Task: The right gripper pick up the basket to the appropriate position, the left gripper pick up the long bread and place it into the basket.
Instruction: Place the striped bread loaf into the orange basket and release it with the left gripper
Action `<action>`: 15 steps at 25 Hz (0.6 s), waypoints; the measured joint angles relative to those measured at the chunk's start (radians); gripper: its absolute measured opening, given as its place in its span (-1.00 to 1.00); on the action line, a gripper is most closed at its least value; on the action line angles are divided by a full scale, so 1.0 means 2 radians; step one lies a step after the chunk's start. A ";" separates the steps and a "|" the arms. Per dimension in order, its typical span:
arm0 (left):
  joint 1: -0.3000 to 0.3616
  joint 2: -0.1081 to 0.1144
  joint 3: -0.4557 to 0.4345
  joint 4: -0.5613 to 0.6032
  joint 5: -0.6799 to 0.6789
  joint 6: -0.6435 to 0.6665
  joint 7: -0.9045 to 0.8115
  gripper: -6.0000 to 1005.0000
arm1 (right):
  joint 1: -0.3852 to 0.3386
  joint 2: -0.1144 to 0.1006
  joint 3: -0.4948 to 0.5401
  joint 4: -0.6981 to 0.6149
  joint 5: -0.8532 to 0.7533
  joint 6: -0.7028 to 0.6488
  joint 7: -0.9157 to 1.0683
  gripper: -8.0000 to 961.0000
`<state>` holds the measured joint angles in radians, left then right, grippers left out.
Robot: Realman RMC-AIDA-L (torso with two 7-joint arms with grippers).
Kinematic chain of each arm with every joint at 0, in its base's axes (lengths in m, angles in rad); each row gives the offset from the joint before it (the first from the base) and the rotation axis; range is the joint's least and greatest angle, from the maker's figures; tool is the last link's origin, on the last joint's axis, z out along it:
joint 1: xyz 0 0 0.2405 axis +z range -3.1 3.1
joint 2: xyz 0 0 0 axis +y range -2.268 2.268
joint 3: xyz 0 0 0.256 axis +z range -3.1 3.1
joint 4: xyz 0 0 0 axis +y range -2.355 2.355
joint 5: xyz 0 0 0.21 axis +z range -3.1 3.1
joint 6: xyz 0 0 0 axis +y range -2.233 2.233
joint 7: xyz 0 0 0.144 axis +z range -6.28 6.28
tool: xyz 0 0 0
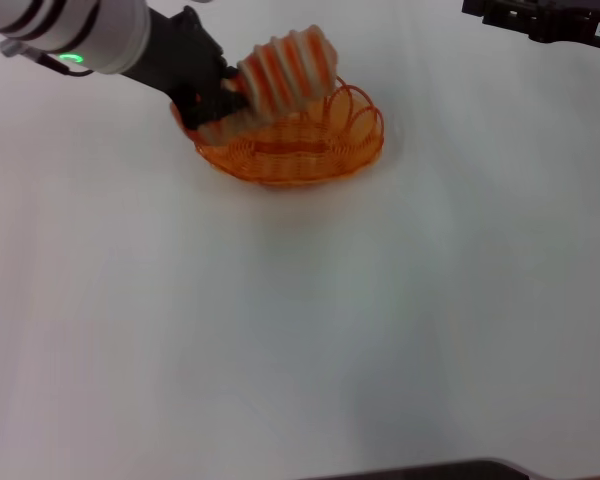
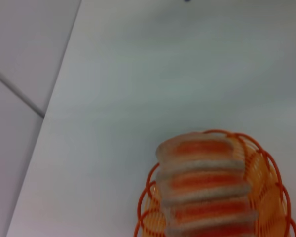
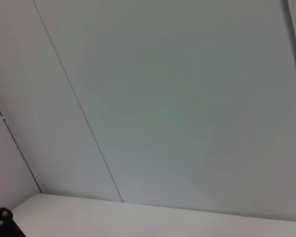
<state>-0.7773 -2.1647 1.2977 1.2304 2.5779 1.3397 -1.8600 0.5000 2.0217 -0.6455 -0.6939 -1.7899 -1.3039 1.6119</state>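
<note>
Striped loaf held over the wire basket

The black left gripper (image 1: pixel 223 100) clamps its jaws on the tan, orange-striped long bread (image 1: pixel 288 68), tilted above the oval orange wire basket (image 1: pixel 325 160) on the white tabletop (image 1: pixel 300 330).

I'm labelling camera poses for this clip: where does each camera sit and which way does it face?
Head view: on the head, looking forward and down at the table; shows the left gripper holding the bread over the basket, right arm at far right.
Left wrist view: looks down past the bread into the basket; no fingers visible.
Right wrist view: faces a plain wall.
Head and left wrist views share bread and basket.
</note>
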 joint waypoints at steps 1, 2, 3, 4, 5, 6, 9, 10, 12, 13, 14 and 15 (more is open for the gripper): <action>0.000 0.000 0.006 -0.002 -0.004 -0.006 0.000 -0.62 | 0.000 0.000 0.000 0.000 0.000 0.000 0.000 0.57; 0.000 -0.001 0.012 -0.004 -0.007 -0.009 0.000 -0.62 | 0.000 0.000 0.000 0.000 0.000 0.000 0.000 0.57; 0.000 -0.001 0.018 -0.006 -0.009 -0.012 0.001 -0.62 | 0.000 0.001 0.000 0.000 0.000 0.000 0.000 0.57; 0.000 -0.001 0.023 -0.008 -0.011 -0.014 0.001 -0.62 | 0.000 0.001 0.000 0.000 0.000 0.000 0.000 0.57; -0.001 -0.001 0.031 -0.011 -0.012 -0.017 0.001 -0.62 | 0.000 0.002 0.000 0.000 0.000 0.000 0.000 0.57; -0.001 -0.001 0.036 -0.014 -0.013 -0.021 0.001 -0.62 | 0.000 0.002 0.000 0.000 0.000 0.000 0.000 0.57; 0.000 -0.002 0.044 -0.022 -0.024 -0.037 0.001 -0.63 | 0.000 0.003 0.000 0.001 0.000 0.000 0.000 0.57; 0.001 -0.003 0.045 -0.024 -0.031 -0.044 0.001 -0.63 | 0.000 0.003 0.000 0.002 0.000 0.001 0.000 0.57; 0.005 -0.003 0.045 -0.025 -0.044 -0.056 0.003 -0.63 | 0.001 0.003 0.000 0.002 0.000 0.003 0.000 0.57; 0.006 -0.003 0.046 -0.025 -0.048 -0.060 0.004 -0.63 | 0.001 0.002 0.000 0.002 0.000 0.003 0.000 0.57; 0.007 -0.003 0.048 -0.025 -0.050 -0.063 0.004 -0.63 | 0.001 0.002 0.000 0.002 0.000 0.003 0.000 0.57; 0.008 -0.003 0.050 -0.026 -0.051 -0.066 0.005 -0.63 | 0.001 0.002 0.000 0.002 0.000 0.003 0.000 0.57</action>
<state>-0.7618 -2.1704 1.3975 1.1787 2.4767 1.2084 -1.8509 0.5025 2.0265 -0.6456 -0.6908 -1.7902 -1.2983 1.6111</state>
